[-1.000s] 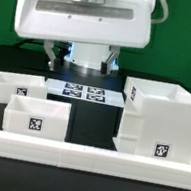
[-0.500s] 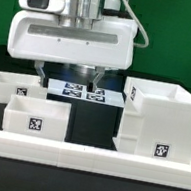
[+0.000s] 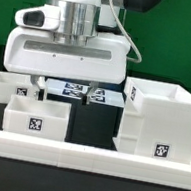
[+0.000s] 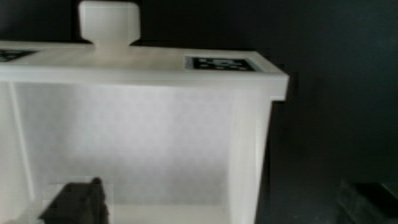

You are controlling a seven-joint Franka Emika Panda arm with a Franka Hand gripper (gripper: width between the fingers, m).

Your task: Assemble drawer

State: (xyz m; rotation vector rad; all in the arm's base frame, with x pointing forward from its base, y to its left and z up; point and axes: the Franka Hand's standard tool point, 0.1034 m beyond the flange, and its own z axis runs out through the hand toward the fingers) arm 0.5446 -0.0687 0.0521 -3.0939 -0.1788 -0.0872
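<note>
The pincer (image 3: 64, 91) hangs spread wide, its dark fingers (image 3: 91, 95) pinching nothing, low over the 2 small trays at the exterior view's left. The rear tray (image 3: 6, 84) sits just behind the front tray (image 3: 34, 119). The large casing (image 3: 160, 120) stands on the black desk (image 3: 92, 132) at the exterior view's right, apart from both. The marker board (image 3: 74, 88) lies behind them. The wrist view shows a white tray's knob (image 4: 107, 20).

A flat green backdrop (image 3: 189, 44) fills the whole space behind the black tabletop (image 3: 92, 121), a long white rail (image 3: 82, 159) runs across the tabletop, and the light over it all looks soft and even.
</note>
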